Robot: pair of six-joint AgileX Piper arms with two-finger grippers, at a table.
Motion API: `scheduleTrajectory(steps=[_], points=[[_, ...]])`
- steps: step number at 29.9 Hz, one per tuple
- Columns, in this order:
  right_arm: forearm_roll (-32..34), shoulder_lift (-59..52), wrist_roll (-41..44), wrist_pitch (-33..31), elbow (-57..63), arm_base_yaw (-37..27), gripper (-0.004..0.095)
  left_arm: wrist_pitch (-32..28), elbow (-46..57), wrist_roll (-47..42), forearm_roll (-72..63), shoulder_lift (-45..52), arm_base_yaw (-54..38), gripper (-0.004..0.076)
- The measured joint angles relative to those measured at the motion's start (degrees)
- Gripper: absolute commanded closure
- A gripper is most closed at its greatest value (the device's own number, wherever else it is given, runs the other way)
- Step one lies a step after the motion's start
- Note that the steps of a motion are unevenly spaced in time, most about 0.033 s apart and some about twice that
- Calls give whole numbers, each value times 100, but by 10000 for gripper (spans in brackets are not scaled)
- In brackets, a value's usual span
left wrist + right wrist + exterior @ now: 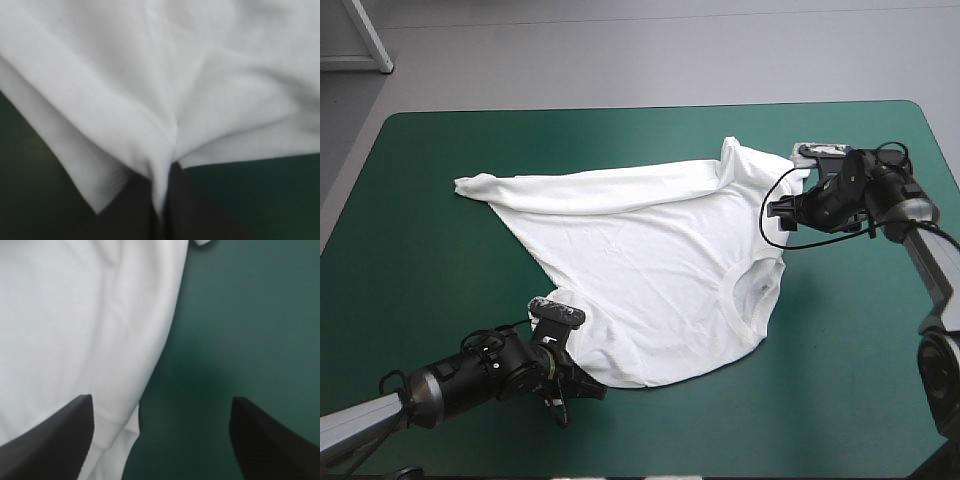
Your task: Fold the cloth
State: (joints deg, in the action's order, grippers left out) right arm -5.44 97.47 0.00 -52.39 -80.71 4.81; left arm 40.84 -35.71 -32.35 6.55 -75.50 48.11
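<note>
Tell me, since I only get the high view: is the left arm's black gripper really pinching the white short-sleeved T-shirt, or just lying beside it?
Observer: Pinching. The left wrist view shows the left gripper shut on a fold of the white short-sleeved T-shirt.
Operator: And the right one?
Observer: The right gripper is open, its fingers wide apart.
Operator: Is it over the shirt?
Observer: Half. One black finger is over the T-shirt's edge, the other over the bare teal-green table cover.
</note>
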Motion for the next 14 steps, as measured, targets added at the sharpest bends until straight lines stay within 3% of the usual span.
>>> scheduleTrajectory(steps=[9, 11, 14], points=[[-35, 1082, 0, 558, -32, 68, 237, -35, 11, -38, -36, 10, 0, 733], [-7, 1203, 0, 583, -149, 118, 278, -52, 13, -58, -42, 10, 0, 733], [59, 1297, 0, 589, -254, 145, 419, -83, 29, -67, -42, 10, -5, 733]])
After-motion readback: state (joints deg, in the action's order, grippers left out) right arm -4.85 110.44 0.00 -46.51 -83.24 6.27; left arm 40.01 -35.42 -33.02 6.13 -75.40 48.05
